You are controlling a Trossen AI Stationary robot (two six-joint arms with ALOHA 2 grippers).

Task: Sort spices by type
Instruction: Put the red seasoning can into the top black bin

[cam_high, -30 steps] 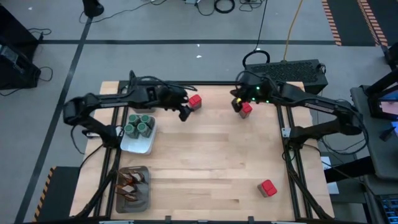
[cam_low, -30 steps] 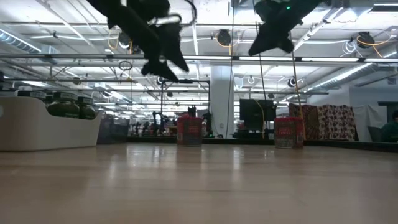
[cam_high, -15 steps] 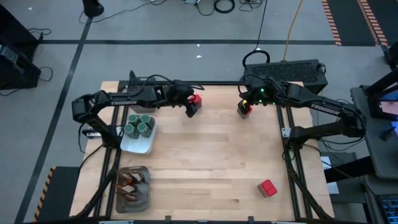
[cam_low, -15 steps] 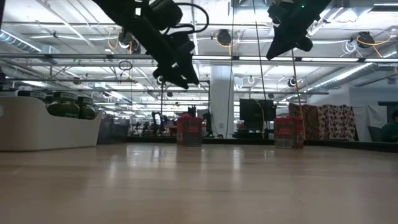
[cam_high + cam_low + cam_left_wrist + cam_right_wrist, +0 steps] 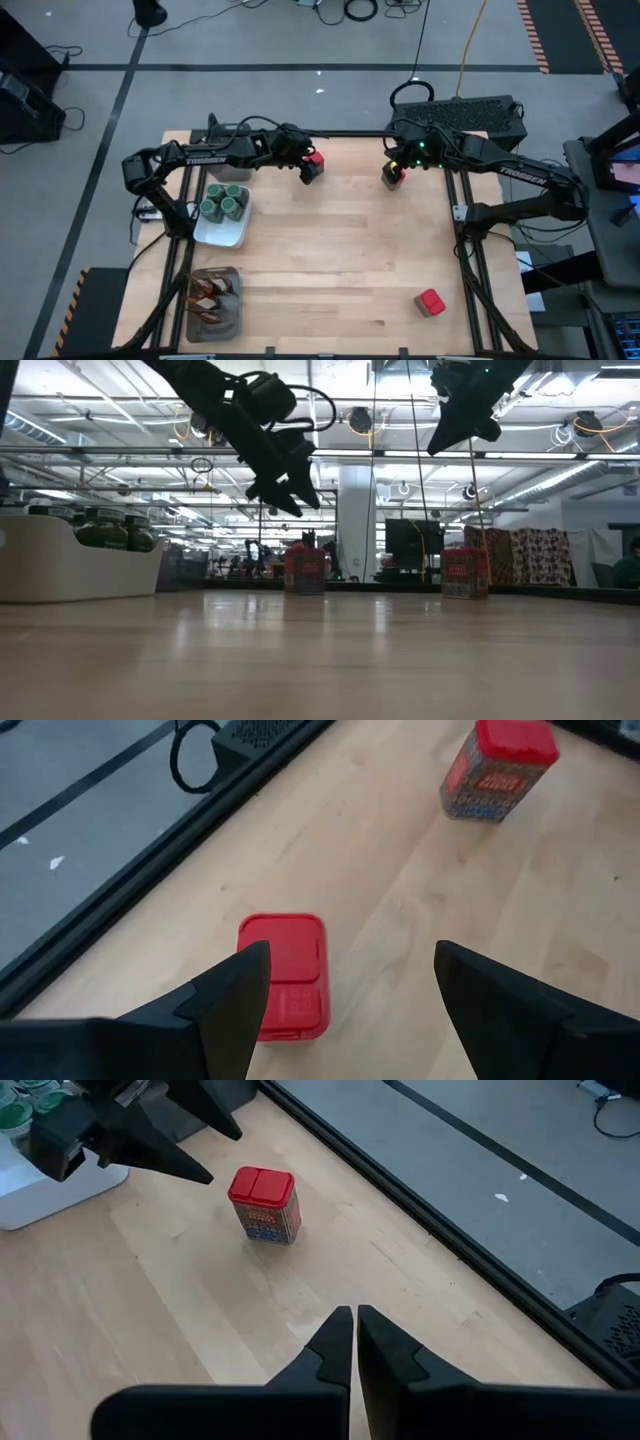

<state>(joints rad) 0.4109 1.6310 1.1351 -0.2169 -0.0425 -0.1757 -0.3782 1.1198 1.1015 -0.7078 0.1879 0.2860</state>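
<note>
Upper centre of the high view, the left claw [image 5: 309,172] is hovering wide open, empty, over a red box [image 5: 315,163] on the counter [image 5: 330,260]. The right claw [image 5: 392,175] is hanging pinched shut, empty, above another red box [image 5: 393,181].

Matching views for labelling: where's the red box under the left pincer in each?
High: red box, far edge, left of middle.
Low: left of centre, at back.
Left wrist: the nearer one.
Right wrist: beside the left pincer.
Landmark: that open pincer above it.

The right gripper [image 5: 354,1342], fingers together, hangs above bare table [image 5: 180,1330], well apart from a red box [image 5: 264,1204].
</note>
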